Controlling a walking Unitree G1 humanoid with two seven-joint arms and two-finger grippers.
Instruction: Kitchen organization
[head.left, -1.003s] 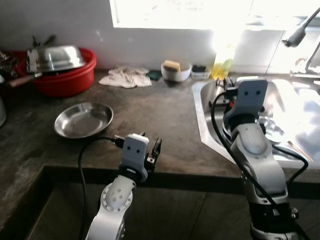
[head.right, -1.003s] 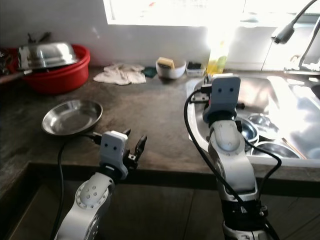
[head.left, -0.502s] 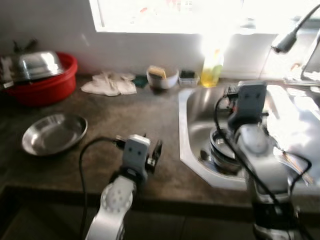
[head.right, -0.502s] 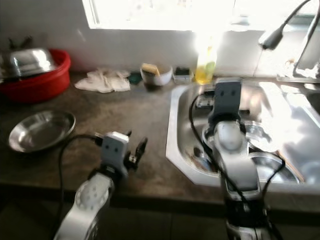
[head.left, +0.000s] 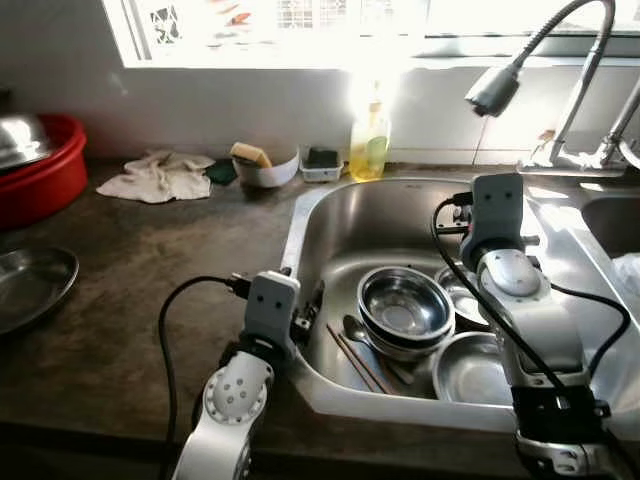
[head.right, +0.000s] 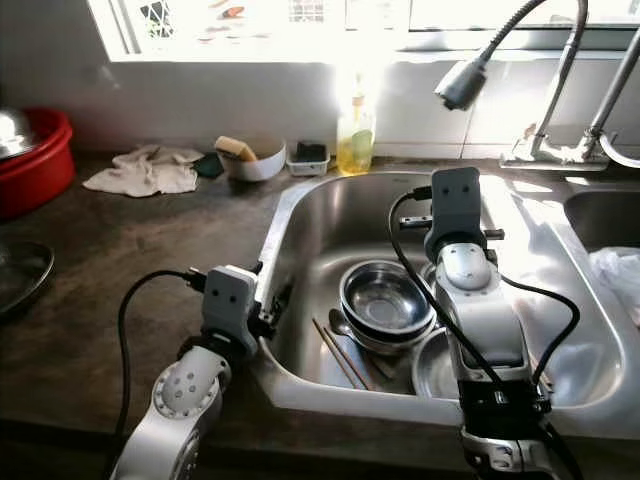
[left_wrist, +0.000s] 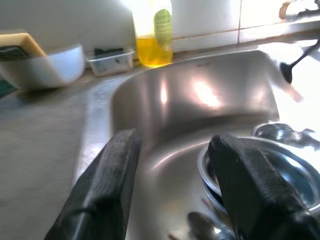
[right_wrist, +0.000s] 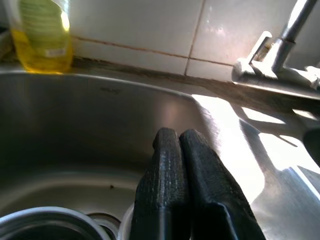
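A stack of steel bowls (head.left: 402, 312) sat in the middle of the sink (head.left: 345, 215), with a spoon (head.left: 358, 331) and chopsticks (head.left: 350, 358) on the sink floor beside it and another steel dish (head.left: 472, 368) toward the near right corner. My left gripper (left_wrist: 172, 185) hung over the sink's left rim, fingers spread and empty. My right gripper (right_wrist: 182, 187) hovered above the sink's right part, fingers pressed together on nothing. A yellow soap bottle (head.left: 368, 145) stood at the back edge.
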